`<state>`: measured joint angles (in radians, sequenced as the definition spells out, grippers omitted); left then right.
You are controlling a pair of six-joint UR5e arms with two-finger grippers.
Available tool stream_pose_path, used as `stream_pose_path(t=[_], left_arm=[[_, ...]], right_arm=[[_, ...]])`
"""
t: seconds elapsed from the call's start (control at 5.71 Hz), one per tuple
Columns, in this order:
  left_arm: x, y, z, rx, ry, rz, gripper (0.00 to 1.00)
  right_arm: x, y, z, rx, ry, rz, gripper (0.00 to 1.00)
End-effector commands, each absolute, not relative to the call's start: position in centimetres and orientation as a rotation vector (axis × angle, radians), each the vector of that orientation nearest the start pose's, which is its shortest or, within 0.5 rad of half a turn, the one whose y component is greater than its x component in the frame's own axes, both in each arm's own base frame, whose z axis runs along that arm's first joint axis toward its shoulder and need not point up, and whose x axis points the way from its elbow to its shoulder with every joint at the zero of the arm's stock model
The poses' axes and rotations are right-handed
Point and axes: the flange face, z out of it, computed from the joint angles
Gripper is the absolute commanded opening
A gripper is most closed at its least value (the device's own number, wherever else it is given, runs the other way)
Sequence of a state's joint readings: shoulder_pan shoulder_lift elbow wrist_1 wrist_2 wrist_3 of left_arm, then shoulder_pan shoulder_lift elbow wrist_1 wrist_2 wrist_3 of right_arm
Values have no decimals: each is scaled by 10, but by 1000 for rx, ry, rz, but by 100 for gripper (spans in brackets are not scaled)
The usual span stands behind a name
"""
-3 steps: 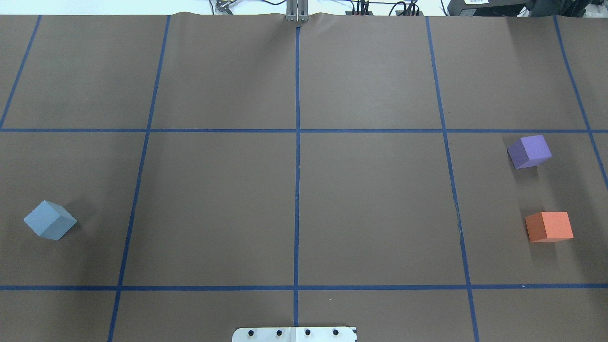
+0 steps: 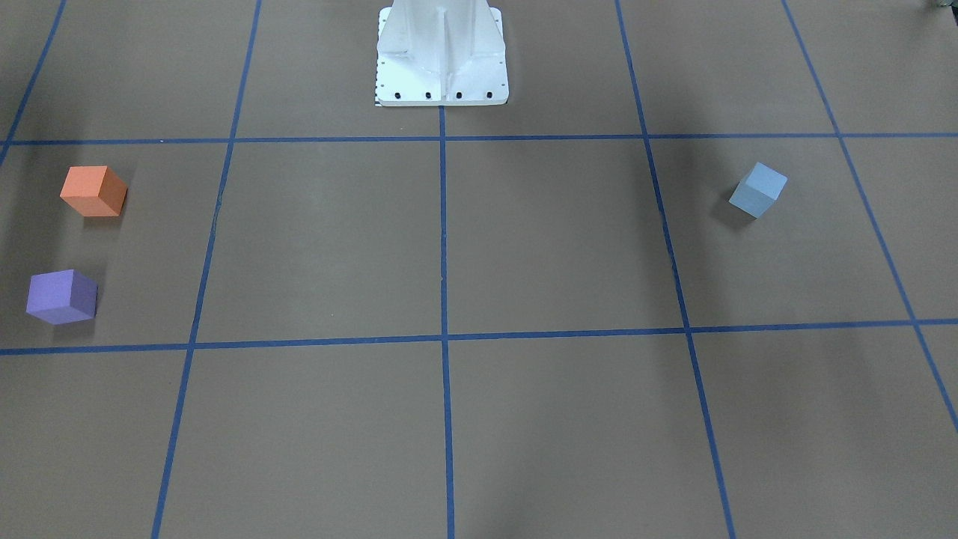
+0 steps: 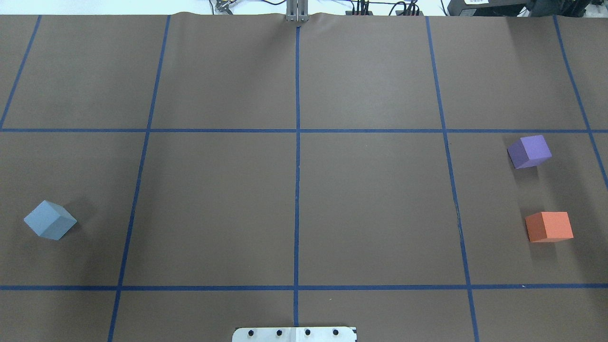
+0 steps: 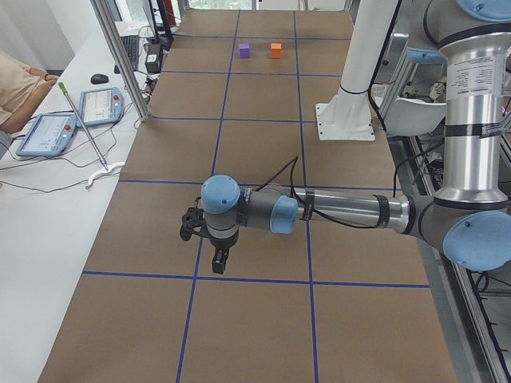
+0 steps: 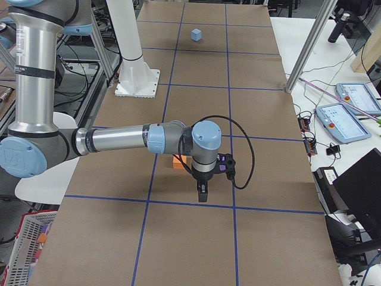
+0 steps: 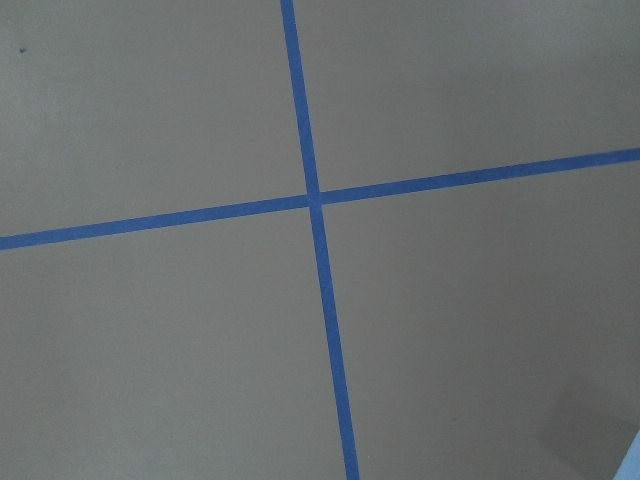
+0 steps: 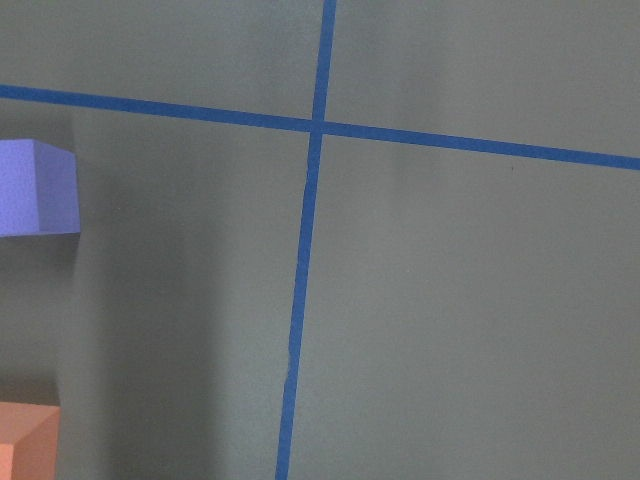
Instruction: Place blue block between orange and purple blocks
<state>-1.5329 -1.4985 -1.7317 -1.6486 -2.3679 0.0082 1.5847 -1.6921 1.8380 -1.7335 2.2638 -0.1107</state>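
blue block (image 3: 50,220): pale sky-blue cube, set flat on the bench (image 3: 370,204) at the robot's left side, in the middle row of the taped grid. it is turned corner-on to the blue tape lines (image 3: 297,190).

purple block (image 3: 529,151) and orange block (image 3: 549,227): both are found at the robot's right side, well apart from the blue block, within one grid square. the purple one is placed farther from the robot, the orange one nearer. a bare gap is left between them, and they are not touching.

left pincer (image 4: 217,262): carried on the near arm of the left side view, pointed down and held above the bench close to a tape line. it is shown only from the side, so how far it is parted cannot be told. no block is gripped, as all three are seen lying on the bench.

right pincer (image 5: 203,194): carried on the near arm of the right side view, pointed down above the bench. the orange block is partly hidden behind that arm. its opening likewise cannot be told, and no block is gripped.

wrist views: from the left wrist a tape crossing is shown, with a pale blue sliver at the lower right corner. from the right wrist the purple block is cut by the left edge and the orange block by the lower left corner.

base plate (image 3: 294,334): white, bolted at the middle of the bench's near edge.
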Motion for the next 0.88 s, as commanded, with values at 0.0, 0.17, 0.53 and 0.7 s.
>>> stream_pose_path(t=[0.0, 0.17, 0.53, 0.7], left_arm=[[-44, -489, 542, 292, 793, 169, 100], [-41, -506, 518, 417, 798, 227, 100], [-15, -509, 523, 544, 845, 341, 100], [75, -509, 513, 494, 890, 505, 100]], right_arm=[[76, -434, 605, 28, -693, -87, 100], [76, -434, 605, 28, -693, -87, 100], [76, -433, 606, 27, -695, -87, 100], [76, -433, 606, 28, -695, -88, 100]])
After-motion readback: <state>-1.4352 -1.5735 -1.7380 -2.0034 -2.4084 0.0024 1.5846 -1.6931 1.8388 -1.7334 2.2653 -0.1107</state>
